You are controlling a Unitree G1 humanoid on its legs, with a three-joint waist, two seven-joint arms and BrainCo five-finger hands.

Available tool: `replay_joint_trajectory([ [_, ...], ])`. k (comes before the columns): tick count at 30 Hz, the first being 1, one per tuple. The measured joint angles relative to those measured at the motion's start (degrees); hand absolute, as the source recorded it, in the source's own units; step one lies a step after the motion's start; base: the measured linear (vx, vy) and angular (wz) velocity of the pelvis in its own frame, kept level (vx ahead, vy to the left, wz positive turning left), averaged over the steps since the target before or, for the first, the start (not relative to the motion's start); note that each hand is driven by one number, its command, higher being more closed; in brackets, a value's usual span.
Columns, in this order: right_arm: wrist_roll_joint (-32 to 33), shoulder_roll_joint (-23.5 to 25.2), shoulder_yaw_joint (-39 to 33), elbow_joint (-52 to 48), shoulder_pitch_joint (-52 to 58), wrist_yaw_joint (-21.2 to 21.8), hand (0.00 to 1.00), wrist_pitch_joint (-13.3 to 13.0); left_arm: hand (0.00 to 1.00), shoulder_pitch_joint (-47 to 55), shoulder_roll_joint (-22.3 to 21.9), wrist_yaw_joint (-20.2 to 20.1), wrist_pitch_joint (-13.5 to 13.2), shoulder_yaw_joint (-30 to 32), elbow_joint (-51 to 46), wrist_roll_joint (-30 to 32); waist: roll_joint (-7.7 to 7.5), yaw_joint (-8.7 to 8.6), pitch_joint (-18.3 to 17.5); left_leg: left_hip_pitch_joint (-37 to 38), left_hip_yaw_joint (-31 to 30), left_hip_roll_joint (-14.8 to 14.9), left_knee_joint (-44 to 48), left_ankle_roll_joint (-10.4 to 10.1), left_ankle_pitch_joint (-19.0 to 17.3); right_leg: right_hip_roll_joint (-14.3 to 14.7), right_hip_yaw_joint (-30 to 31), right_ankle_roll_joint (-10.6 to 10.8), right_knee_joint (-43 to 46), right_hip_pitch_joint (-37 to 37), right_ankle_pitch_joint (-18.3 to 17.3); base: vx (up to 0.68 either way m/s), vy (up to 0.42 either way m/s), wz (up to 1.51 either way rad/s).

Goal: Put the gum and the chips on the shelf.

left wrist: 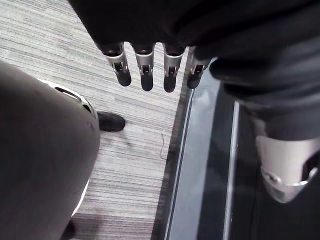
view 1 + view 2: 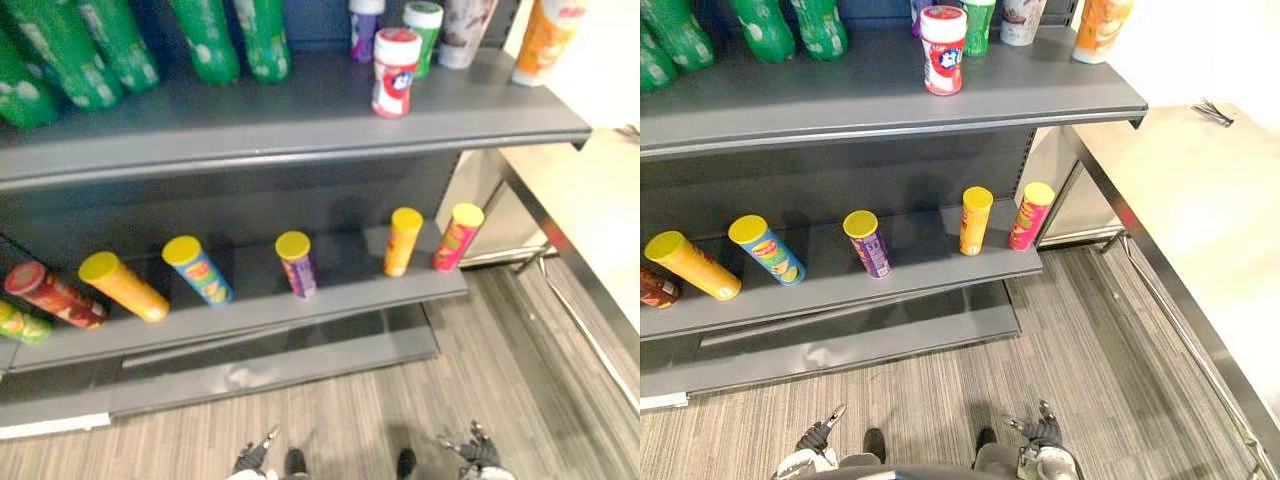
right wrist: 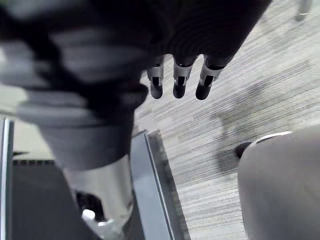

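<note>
Left wrist view: left hand (image 1: 145,64) straight-fingered, empty, above striped grey floor (image 1: 135,155); right hand (image 3: 180,76) same. White-capped red gum tub (image 2: 396,72) stands on upper grey shelf (image 2: 250,112). Yellow-lidded chip cans (image 2: 297,263) line the lower shelf (image 2: 350,288).

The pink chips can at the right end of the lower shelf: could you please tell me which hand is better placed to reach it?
Probably the right hand: it hangs open nearly in line with the pink chips can, while the left hand, also open, hangs farther left, nearer the blue chips can.
</note>
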Motion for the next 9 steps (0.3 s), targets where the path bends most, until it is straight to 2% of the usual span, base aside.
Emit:
replay_joint_trajectory([
  [2,4.23,-0.07,-5.30,5.11,-1.23,-0.10,0.00,0.45,0.00,0.00,-0.33,-0.60,0.05,1.75,1.08,-0.14,0.30,-0.06,-0.72,0.69,0.21,-0.20,-0.14,0.19,-0.16,-0.08,0.02,0.37,-1.69,1.30,0.61,0.01,0.033,-0.02],
  [6,8.08,-1.27,-7.95,10.76,-0.17,-0.07,0.00,2.61,0.00,0.30,-0.47,-1.37,0.02,1.97,2.33,-0.40,1.00,-0.30,-1.51,1.07,0.43,-0.37,-0.17,0.22,-0.53,-0.10,0.01,0.46,-3.67,2.71,1.41,0.03,0.013,-0.02],
  [9,9.94,-1.30,-9.87,12.55,0.30,-0.09,0.00,3.09,0.00,0.29,-0.54,-1.48,0.01,1.85,2.91,-0.56,1.46,-0.53,-1.72,1.43,0.81,-0.44,-0.18,0.16,-0.78,-0.08,0.15,0.44,-4.27,3.18,1.78,0.05,0.009,-0.05],
])
